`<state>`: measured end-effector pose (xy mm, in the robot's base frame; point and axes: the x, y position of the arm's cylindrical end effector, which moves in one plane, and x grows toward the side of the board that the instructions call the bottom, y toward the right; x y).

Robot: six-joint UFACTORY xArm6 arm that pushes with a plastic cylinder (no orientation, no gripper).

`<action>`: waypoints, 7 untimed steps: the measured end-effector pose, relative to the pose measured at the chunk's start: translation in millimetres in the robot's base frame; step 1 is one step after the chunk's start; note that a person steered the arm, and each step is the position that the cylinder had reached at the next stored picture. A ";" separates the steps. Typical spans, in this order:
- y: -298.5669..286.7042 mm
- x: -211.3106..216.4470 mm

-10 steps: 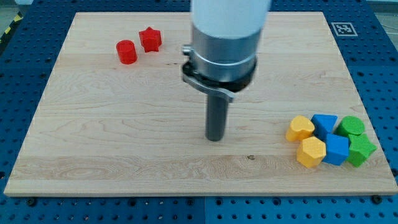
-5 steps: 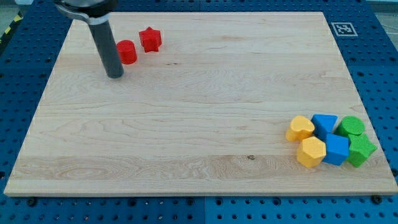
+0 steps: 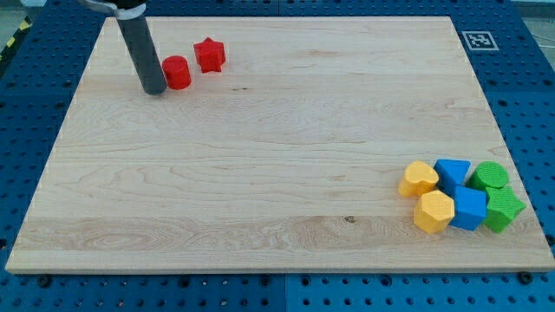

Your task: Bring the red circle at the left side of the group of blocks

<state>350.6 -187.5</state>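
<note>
My tip (image 3: 155,89) is sitting just left of the red circle (image 3: 177,72).
I'm judging a rightward push toward the far group; the gripperless end effector is holding nothing.

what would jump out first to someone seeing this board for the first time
Probably the tight cluster at the view's bottom right: yellow heart, yellow hexagon, two blue blocks and two green ones packed together. Next, far off at the view's top left, the red circle beside a red star, with my tip right against the circle's left side.
</note>
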 end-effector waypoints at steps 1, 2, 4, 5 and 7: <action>-24.3 -39.0; -27.0 -62.4; 6.7 -72.1; 44.6 -37.6; 41.6 -32.6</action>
<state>317.9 -146.0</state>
